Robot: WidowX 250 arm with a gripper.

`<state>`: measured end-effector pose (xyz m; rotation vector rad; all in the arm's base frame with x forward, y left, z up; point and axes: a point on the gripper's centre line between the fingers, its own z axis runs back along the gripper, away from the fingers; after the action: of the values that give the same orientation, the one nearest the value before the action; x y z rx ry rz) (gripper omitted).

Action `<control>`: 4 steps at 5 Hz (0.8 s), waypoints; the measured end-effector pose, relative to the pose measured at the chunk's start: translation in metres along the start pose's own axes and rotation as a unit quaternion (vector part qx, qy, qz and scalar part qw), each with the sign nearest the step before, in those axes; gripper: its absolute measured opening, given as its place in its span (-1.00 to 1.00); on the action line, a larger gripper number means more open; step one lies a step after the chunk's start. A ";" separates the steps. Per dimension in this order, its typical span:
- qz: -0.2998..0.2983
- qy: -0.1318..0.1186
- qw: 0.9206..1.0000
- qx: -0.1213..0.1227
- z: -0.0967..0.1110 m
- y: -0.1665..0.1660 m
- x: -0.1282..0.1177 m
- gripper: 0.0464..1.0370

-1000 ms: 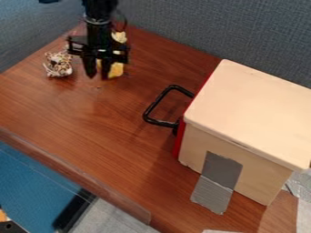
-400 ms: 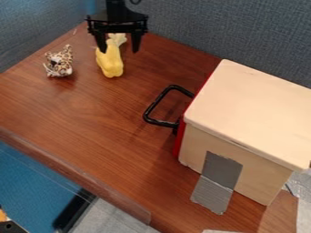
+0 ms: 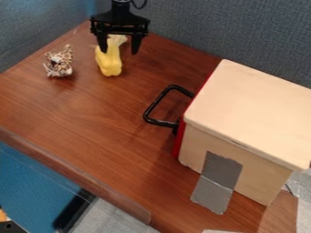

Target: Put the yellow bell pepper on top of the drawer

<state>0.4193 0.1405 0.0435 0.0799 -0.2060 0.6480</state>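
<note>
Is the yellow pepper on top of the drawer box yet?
No, the yellow bell pepper lies on the wooden table, left of the drawer box in the picture.

The table (image 3: 79, 109) has smooth, faintly glossy wood grain. Pale, smooth wood makes up the drawer box (image 3: 255, 100); the tape (image 3: 212, 189) on it is ribbed with a dull sheen. The wall panels (image 3: 213, 27) are matt woven cloth. The pepper (image 3: 110, 66) looks smooth, probably plastic.

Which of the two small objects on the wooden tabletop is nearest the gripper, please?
The yellow bell pepper, the plain yellow one right by the open gripper; the spotted toy sits apart, farther left in the view.
</note>
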 end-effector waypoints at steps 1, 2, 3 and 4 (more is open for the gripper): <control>-0.005 0.002 1.000 0.001 0.000 0.001 0.000 0.92; -0.006 0.006 1.000 0.000 -0.001 0.001 -0.002 0.92; -0.001 0.010 1.000 -0.013 0.001 0.004 -0.003 0.92; 0.007 -0.001 1.000 -0.026 0.012 0.007 0.001 0.92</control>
<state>0.4135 0.1448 0.0559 0.0281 -0.2252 0.6565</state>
